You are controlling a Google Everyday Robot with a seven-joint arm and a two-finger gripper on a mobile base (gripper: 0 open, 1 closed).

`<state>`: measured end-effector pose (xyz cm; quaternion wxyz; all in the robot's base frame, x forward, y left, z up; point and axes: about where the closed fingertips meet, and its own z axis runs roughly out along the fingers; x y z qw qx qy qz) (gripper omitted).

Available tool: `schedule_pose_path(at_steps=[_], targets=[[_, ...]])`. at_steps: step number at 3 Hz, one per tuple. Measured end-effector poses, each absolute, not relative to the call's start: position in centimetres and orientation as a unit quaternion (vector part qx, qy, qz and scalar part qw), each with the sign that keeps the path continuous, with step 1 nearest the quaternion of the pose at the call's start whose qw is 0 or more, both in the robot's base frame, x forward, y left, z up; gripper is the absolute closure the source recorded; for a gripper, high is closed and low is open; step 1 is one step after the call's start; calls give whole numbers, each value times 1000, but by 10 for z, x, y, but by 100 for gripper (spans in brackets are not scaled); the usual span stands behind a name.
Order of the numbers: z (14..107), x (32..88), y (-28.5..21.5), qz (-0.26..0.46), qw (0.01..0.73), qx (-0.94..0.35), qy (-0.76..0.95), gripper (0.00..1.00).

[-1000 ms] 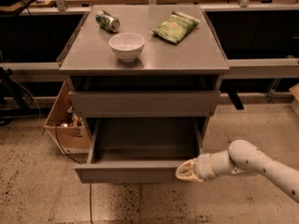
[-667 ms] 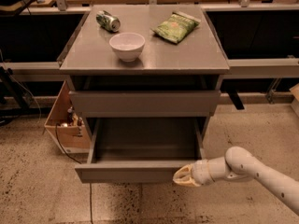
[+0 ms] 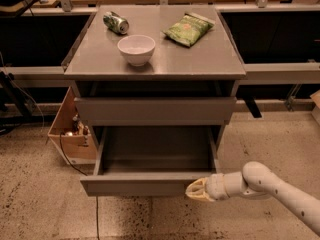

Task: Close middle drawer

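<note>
The middle drawer (image 3: 145, 183) is pulled well out of the grey cabinet, below the uppermost drawer front (image 3: 155, 110). Its flat grey front faces me and its grey box inside looks empty. The lowest drawer front is hidden under it. My gripper (image 3: 197, 190) reaches in from the lower right on a white arm (image 3: 265, 186). It sits at the right end of the middle drawer's front, touching it or very close to it.
On the cabinet top (image 3: 200, 59) stand a white bowl (image 3: 136, 49), a lying can (image 3: 115, 22) and a green chip bag (image 3: 188, 29). A cardboard box (image 3: 70, 134) with a cable sits on the floor left of the cabinet. Dark benches line the back.
My gripper has moved slightly down and left along the right end of the middle drawer's front. The drawer stays pulled out about as far as before.
</note>
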<state>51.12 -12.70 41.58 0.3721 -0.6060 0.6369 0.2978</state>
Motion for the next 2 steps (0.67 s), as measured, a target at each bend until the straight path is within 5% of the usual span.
schedule_pose_path(at_steps=[2], targets=[[415, 526, -130, 258, 422, -574, 653, 100]])
